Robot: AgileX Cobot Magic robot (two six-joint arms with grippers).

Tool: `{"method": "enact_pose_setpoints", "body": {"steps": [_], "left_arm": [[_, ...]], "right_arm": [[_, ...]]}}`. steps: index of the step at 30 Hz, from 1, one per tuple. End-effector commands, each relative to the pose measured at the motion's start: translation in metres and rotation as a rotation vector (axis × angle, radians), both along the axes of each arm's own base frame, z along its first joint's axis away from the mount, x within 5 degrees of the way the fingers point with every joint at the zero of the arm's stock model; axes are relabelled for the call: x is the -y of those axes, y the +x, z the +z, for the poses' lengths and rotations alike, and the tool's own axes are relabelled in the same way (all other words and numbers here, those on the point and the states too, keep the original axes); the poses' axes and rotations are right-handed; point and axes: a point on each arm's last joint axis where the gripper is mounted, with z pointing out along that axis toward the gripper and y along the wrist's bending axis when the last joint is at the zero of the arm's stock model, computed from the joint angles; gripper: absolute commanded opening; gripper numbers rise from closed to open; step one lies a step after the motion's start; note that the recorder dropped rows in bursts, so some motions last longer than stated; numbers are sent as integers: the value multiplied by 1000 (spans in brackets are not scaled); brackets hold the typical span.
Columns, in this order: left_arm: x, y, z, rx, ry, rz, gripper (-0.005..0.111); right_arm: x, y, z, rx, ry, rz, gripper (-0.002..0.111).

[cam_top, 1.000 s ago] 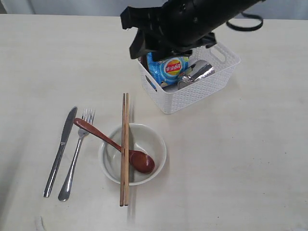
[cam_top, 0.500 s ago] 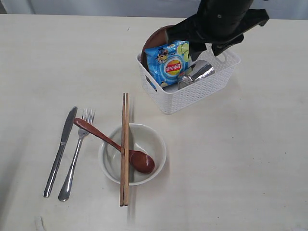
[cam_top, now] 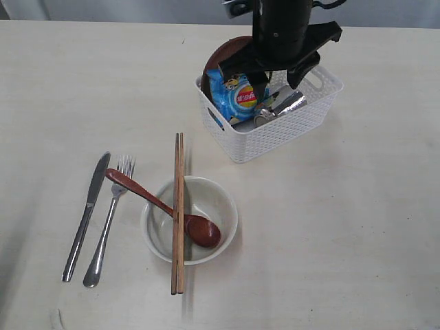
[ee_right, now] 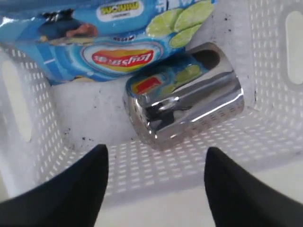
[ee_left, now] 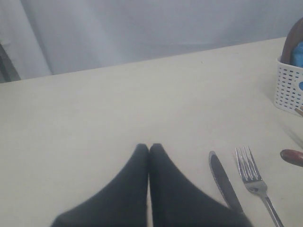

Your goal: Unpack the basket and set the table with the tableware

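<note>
right claw [ee_right: 156, 156] hangs spread over the steel cup [ee_right: 184, 101] lying sideways in the basket [cam_top: 275, 141]; best to lower straight, straddle its body, and clear the chips packet [ee_right: 118, 42] before closing.

A blue chips packet [cam_top: 237, 96] stands on edge in the upper middle of the exterior frame, just right of centre. Its face carries a round red-and-yellow logo inside a white ring, with a small cartoon picture above it. Its right edge is hidden. In the right wrist view the chips packet [ee_right: 118, 42] also shows green lime slices and white lettering. A pale grey backdrop [cam_top: 124, 8] runs as a thin strip along the top edge of the exterior frame. In the left wrist view the grey backdrop [ee_left: 142, 28] shows soft vertical folds, like a curtain.
</note>
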Motion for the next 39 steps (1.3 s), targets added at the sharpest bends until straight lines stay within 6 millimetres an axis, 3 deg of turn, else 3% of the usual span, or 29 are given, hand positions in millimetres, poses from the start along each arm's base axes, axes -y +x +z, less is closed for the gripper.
{"method": "enact_pose_setpoints", "body": {"steps": [1, 9, 16, 21, 33, 39], "left_arm": [[0, 0, 0, 7, -3, 2, 0], [0, 0, 0, 7, -3, 2, 0], [0, 0, 0, 7, -3, 2, 0], [0, 0, 0, 7, -3, 2, 0], [0, 0, 0, 7, -3, 2, 0], [0, 0, 0, 7, -3, 2, 0]], "right_arm": [[16, 31, -11, -20, 39, -116, 56], [54, 66, -18, -48, 101, -61, 56], [84, 85, -37, -128, 397, 114, 56], [105, 95, -41, -71, 330, 144, 56], [100, 93, -68, -180, 401, 233, 56], [96, 92, -69, -183, 443, 239, 56]]}}
